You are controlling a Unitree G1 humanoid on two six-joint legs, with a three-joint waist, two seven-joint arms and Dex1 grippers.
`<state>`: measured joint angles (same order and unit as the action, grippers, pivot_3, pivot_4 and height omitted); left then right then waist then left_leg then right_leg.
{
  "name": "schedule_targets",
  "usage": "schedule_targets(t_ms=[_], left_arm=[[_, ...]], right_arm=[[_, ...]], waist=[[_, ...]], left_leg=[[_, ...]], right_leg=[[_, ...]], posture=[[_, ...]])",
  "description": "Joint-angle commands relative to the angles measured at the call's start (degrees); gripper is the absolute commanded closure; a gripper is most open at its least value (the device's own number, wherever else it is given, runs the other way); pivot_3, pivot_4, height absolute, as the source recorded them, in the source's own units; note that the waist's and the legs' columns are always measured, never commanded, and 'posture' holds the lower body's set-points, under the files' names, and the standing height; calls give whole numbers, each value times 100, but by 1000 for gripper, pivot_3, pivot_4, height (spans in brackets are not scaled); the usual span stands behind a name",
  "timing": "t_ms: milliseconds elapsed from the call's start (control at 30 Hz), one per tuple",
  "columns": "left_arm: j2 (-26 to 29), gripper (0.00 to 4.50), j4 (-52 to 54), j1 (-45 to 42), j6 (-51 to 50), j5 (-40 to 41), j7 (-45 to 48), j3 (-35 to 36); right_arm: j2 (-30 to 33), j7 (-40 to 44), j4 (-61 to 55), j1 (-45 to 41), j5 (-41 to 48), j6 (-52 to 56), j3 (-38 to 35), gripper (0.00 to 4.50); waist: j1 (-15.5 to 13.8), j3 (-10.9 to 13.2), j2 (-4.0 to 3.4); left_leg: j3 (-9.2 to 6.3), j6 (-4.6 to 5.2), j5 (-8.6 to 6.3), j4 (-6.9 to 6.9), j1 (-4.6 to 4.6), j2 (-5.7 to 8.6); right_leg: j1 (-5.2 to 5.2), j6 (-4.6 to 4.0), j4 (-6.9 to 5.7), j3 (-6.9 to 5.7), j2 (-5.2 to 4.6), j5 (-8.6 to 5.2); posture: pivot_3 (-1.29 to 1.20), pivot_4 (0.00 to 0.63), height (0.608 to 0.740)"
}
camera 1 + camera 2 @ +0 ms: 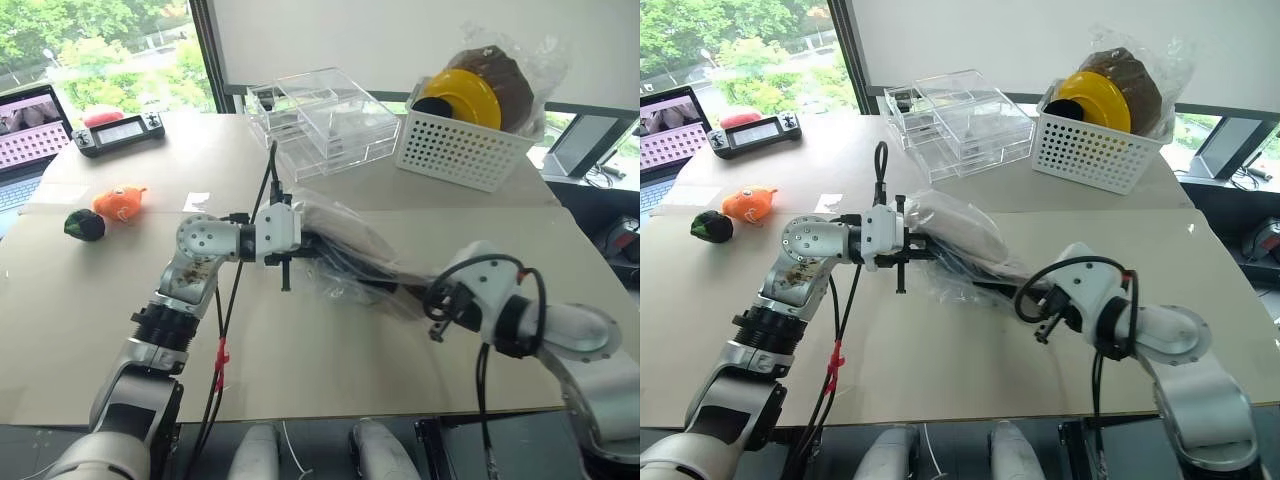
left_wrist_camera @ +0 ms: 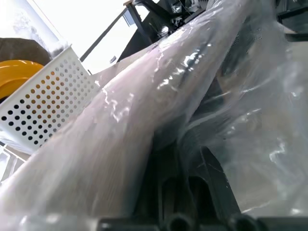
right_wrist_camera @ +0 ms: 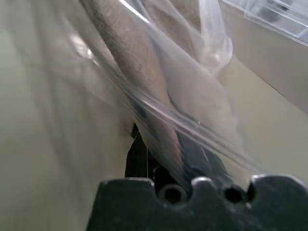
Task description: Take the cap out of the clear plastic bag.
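Cap (image 1: 955,232) and clear plastic bag (image 1: 970,262) hang together above the table (image 1: 940,360), stretched between my 2 arms, and the beige fabric is still fully inside the film. On the left side of the head view my left gripper (image 1: 925,250) has its fingers pinched tight on one end of the bundle; from its wrist camera I see plastic and cloth bunched right over the fingers, though I cannot tell whether it pinches film alone or the cap through it. Moving right, the bag sags in a crinkled band towards my right gripper (image 1: 1025,290), which is likewise clamped shut on the other end of the plastic, with film draped across its fingers in the wrist view. I judge I am in the middle of the pulling-apart step: both ends are held, nothing is out yet. Next, I think 1 hand must find the bag's open mouth, which I cannot make out, and grip the cap itself while the other drags the film off. The thin plastic could slip or tear.
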<state>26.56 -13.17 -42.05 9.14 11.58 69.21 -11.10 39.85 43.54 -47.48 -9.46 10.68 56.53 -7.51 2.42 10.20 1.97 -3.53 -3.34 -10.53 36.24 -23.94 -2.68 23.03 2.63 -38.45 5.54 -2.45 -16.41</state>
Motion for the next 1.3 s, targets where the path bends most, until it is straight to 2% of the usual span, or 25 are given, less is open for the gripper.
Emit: schedule_targets(t_ms=[33, 200, 267, 367, 467, 700, 867, 967, 1100, 1233, 1300], left_arm=[[48, 4500, -19, -126, 79, 34, -94, 181], [42, 4500, -68, -143, 121, 25, -82, 175], [33, 4500, -56, -133, 125, 19, -91, 165], [4, 4500, -30, -116, 132, -9, -156, 155], [-42, 4500, 5, -83, 128, -41, -284, 154], [-44, 4500, 51, 225, 205, -380, -726, 86], [80, 4500, -14, 572, 530, -779, -843, -60], [60, 4500, 30, 767, 498, -812, -935, -82], [6, 4500, 150, 847, 423, -796, -982, -135], [-7, 4500, 136, 824, 403, -804, -996, -139], [-26, 4500, 89, 770, 397, -814, -998, -145]], right_arm=[[347, -220, 176, 116, -192, -178, 161, 4437], [738, -1181, 835, -488, -1483, -433, 1790, 4437], [544, -1476, 963, -822, -1803, -415, 2296, 4437], [397, -1725, 1109, -1129, -2285, -576, 2837, 4437], [483, -1782, 1197, -1138, -2685, -1073, 3116, 4437], [786, -1984, 1229, -557, -3006, -2815, 2460, 4437], [734, -1887, 885, -233, -2949, -3328, 1950, 4437], [650, -1677, 612, -80, -2850, -3415, 1802, 4437], [368, -1142, 136, 195, -2295, -3061, 1831, 4437], [380, -737, -49, 439, -2124, -2790, 1782, 4437], [208, -468, -333, 808, -1511, -2367, 1524, 4437]], waist=[[0, 0, 0], [21, -1, 1], [23, -1, 1], [40, -2, 2], [25, -3, 3], [-5, -2, 4], [-14, -2, 5], [-7, -1, 4], [-12, -1, 4], [-16, -2, 4], [-29, -2, 4]], left_leg=[[0, 0, 0, 0, 1, 0], [1, 0, 0, 3, 22, 0], [2, 0, 0, 2, 39, -1], [3, 0, 0, -1, 76, -4], [3, 0, 0, 0, 72, -4], [3, 0, 0, -1, 65, -4], [3, 0, 0, -2, 60, -3], [3, 0, 0, -13, 63, -3], [3, 0, 0, -14, 61, -4], [3, 0, 0, -13, 60, -3], [3, 0, 0, -14, 64, -3]], right_leg=[[-1, 0, 0, 0, 0, 0], [-22, 7, 1, 1, 0, -4], [-35, 12, 3, 2, 0, -7], [-74, 15, 22, 2, 2, -9], [-77, 16, 35, 3, 2, -8], [-75, 17, 39, 2, 0, -8], [-72, 16, 40, 2, 0, -8], [-71, 15, 41, 3, 0, -7], [-70, 14, 42, 2, 0, -6], [-71, 14, 43, 2, -1, -7], [-73, 16, 43, 2, -1, -8]], posture=[[0, 150, 735], [0, 150, 735], [0, 150, 735], [0, 150, 735], [0, 150, 735], [0, 150, 735], [0, 150, 735], [0, 150, 735], [0, 150, 735], [0, 150, 735], [0, 150, 735]])
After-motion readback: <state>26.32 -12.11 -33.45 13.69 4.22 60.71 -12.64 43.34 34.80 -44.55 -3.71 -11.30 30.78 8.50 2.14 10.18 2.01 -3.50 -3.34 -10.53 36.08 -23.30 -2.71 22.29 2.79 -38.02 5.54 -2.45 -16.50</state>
